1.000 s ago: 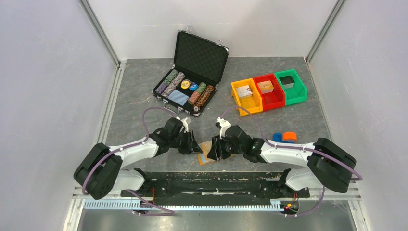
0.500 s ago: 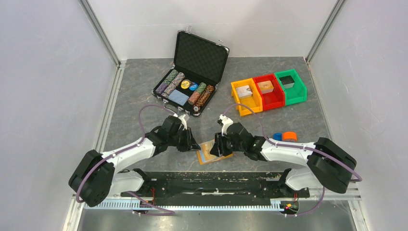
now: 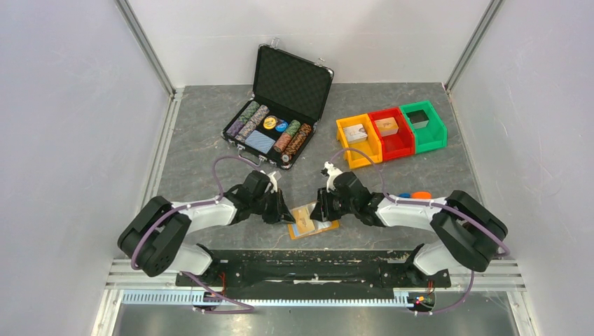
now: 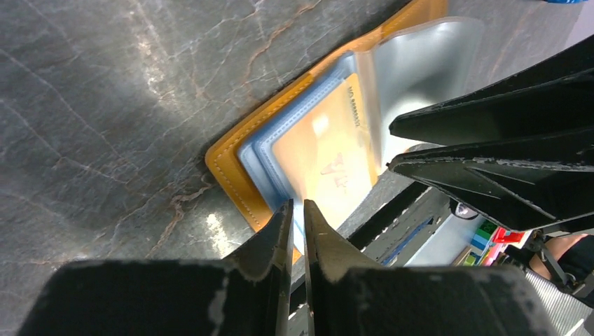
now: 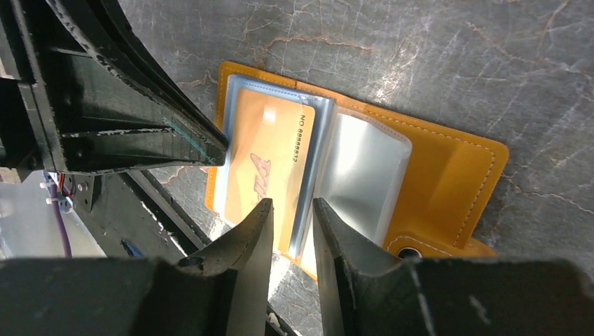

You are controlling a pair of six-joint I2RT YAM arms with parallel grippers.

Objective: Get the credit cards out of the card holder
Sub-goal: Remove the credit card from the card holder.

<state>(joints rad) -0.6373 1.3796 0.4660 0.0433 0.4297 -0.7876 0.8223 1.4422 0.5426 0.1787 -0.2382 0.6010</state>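
Both elbows shifted inward. Flat orange stitched card holder (image 3: 312, 222) lies open, lower centre, on grey marbled worktop (image 3: 196, 140). Beige printed credit card (image 5: 270, 164) sits in its clear sleeve. Left end effector (image 4: 298, 210) nearly together, grip unclear; right end effector (image 5: 291, 210) slightly apart.

The orange card holder (image 4: 230, 166) lies open on the grey counter (image 4: 105, 91), mid-frame. A beige printed card (image 4: 329, 157) sits in its clear sleeve. The left hand (image 4: 297, 208), fingers nearly together, meets its left edge. The right hand (image 4: 391, 147) enters from the right.
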